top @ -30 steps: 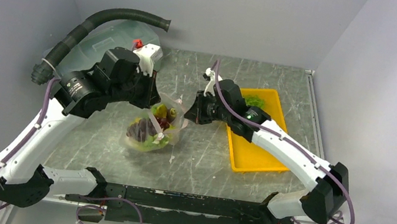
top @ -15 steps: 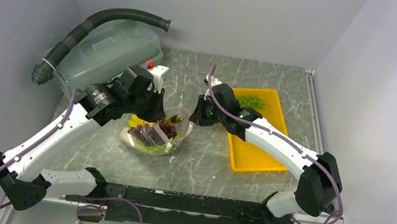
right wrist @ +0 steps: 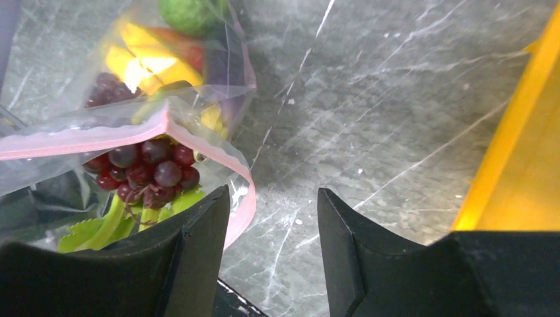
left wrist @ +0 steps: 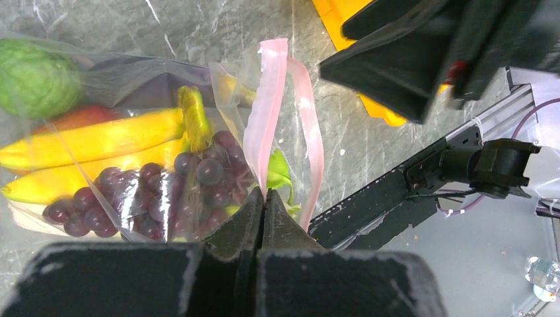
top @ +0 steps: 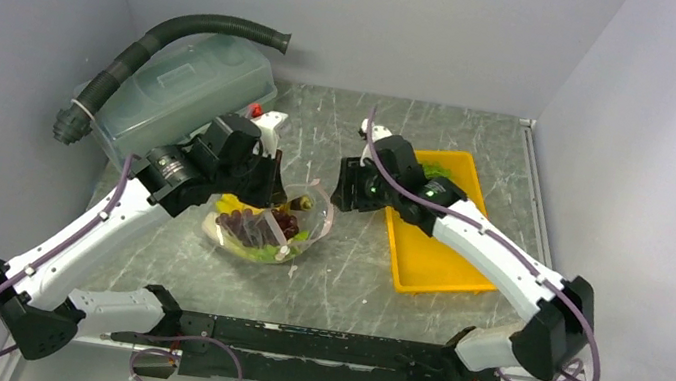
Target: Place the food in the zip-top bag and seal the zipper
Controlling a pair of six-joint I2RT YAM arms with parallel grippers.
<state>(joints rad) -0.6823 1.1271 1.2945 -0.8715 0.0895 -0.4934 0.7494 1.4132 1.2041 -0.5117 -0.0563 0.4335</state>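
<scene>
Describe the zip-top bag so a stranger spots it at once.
On the grey table, look between the translucent tub and the yellow tray. The zip-top bag lies there: the only clear floppy pouch, pink-edged, holding grapes and bananas.

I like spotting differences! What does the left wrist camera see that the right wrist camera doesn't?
Only left wrist: the left gripper shut on the pale pink zipper strip, and a black metal rail. Only right wrist: grey stone table between the right gripper's open fingers. Both: the clear plastic zip-top bag holding dark purple toy grapes and yellow toy bananas.
</scene>
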